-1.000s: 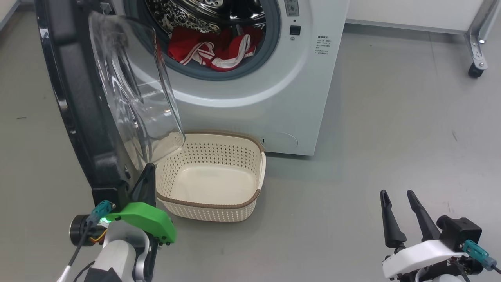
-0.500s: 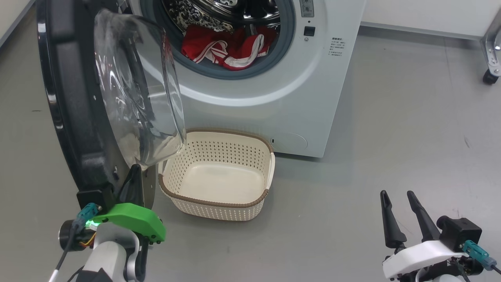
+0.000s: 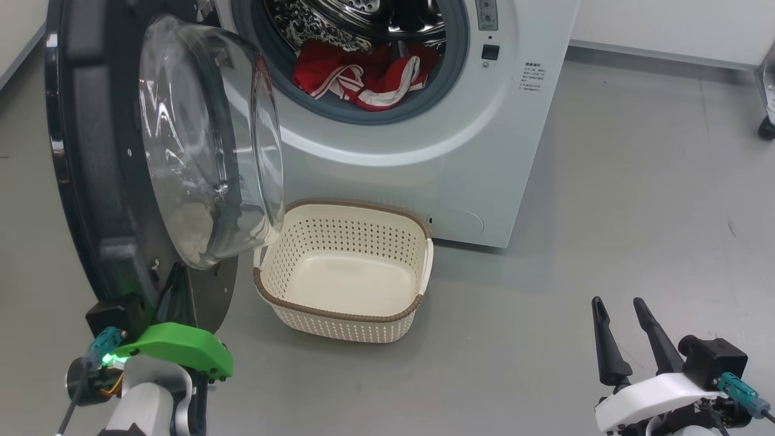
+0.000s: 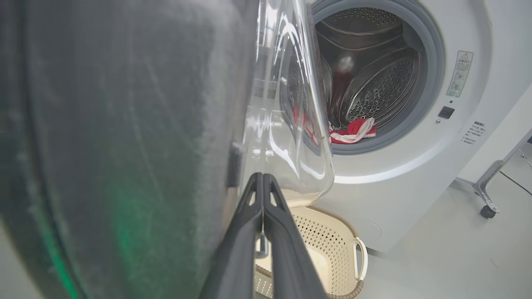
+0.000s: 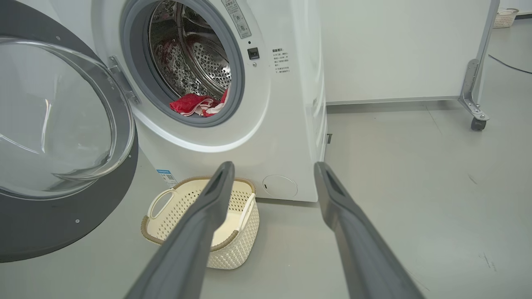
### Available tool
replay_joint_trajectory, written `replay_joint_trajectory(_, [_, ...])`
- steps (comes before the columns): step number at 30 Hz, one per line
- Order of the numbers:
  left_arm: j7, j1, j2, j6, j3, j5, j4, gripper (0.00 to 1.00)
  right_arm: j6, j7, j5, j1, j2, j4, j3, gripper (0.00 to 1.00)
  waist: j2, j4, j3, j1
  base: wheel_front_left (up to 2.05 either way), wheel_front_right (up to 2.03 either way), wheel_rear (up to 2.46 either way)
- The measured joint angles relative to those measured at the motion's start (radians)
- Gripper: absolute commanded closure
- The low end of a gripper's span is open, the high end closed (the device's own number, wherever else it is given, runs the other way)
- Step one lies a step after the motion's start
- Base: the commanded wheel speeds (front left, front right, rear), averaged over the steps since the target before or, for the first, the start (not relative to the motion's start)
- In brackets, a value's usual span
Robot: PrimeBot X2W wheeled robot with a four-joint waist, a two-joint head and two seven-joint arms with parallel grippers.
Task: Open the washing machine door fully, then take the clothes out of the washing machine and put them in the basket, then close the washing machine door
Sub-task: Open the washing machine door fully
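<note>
Door state: washing machine door [image 3: 91, 151] stands swung out on the left side of the port, black rim edge-on to the head view, glass bowl [image 3: 200, 139] bulging toward the washing machine [image 3: 424, 151]. The bowl's lower edge hangs just above the basket's left rear corner.

Left gripper [image 4: 262, 178]: fingers pressed flat together, nothing between them. Tips sit just beside the door's inner face, under the bowl. Can't confirm contact.

Right gripper [image 3: 616, 301]: fingers spread wide, holding nothing, low at the right, well apart from everything.

Clothes [image 3: 363, 75]: red with white stripes, lying in the drum at the front lip of the grey port ring.

Basket [image 3: 339, 316]: on the floor, just in front of the machine's base, below the port, nothing in it. Its left end is near the door's bottom edge.

Room: a broad stretch of grey floor [image 3: 575, 212] lies between the basket and the right gripper. A metal leg on a caster [image 5: 474, 95] stands far right, by the wall.

Writing: warning sticker with a triangle [image 4: 459, 72] upper right of the port, a printed text block [image 3: 533, 75] below it, and a blue label [image 5: 166, 176] low on the front. All too small to read.
</note>
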Motion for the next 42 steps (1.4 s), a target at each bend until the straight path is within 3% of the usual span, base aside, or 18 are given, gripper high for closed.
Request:
replay_joint_trajectory(14, [-0.015,0.009,0.045,0.006,0.104,-0.032,-0.025,1.00,0.000,0.000,-0.004,0.000,-0.010,-0.006,0.019,0.00,0.0000,0.012,0.030,0.0000,0.00,0.00,0.00])
replay_joint_trajectory(42, [-0.023,-0.052,0.133,0.017,0.392,-0.126,-0.054,1.00,0.000,0.006,-0.012,-0.070,-0.112,-0.067,0.012,0.00,0.0000,-0.029,0.246,0.0001,0.00,0.00,0.00])
